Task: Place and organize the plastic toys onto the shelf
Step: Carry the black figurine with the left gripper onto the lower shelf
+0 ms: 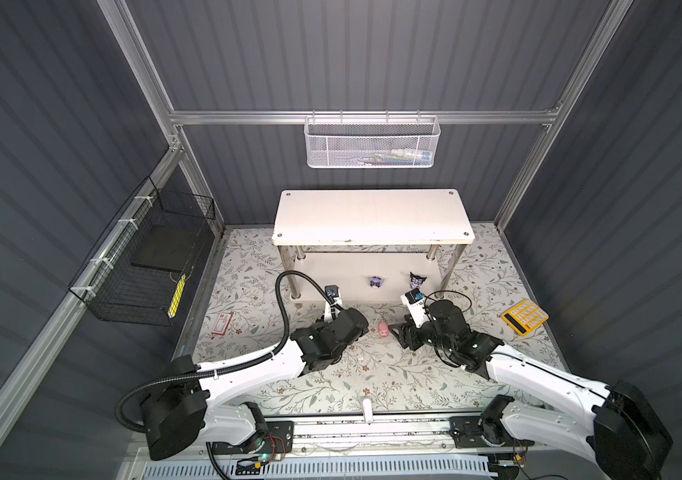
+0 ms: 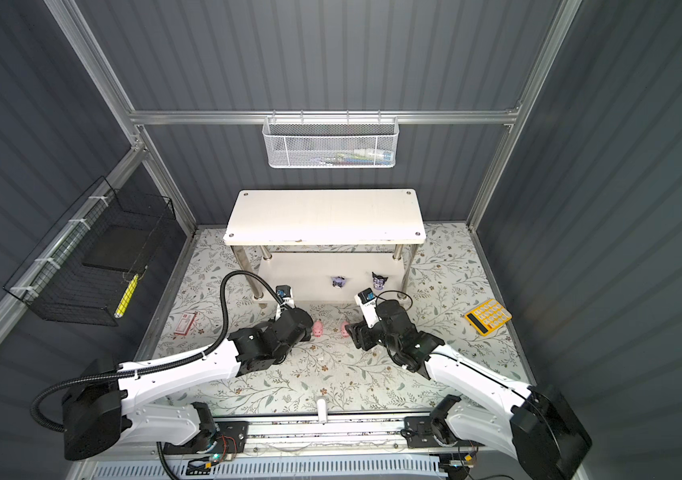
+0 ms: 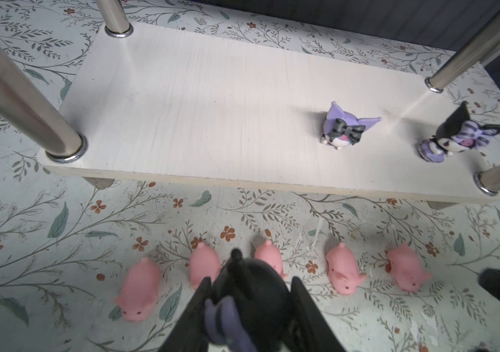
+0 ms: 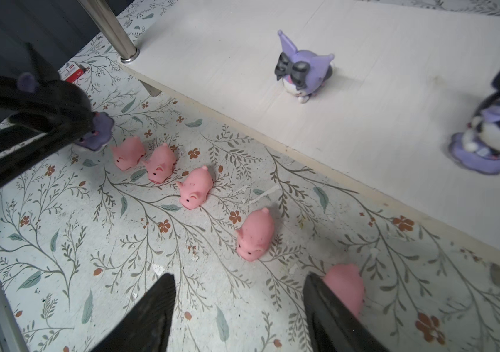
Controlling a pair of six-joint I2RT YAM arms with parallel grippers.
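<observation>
While the left gripper (image 3: 251, 285) is clamped on a black-and-purple figure (image 3: 242, 304), the shelf (image 3: 197, 106) lies straight ahead. Its lower board runs crosswise, beyond a row of five pink pigs (image 3: 341, 269) on the worktop (image 3: 29, 228). The board's left is bare. One purple figure stands near its middle, another near its right end. The right gripper (image 4: 239, 277) gapes wide and empty, with one pig just outside a finger.

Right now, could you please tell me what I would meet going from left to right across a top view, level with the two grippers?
The black wire basket → red-and-white packet → left gripper → pink pig → right gripper → yellow calculator.
</observation>
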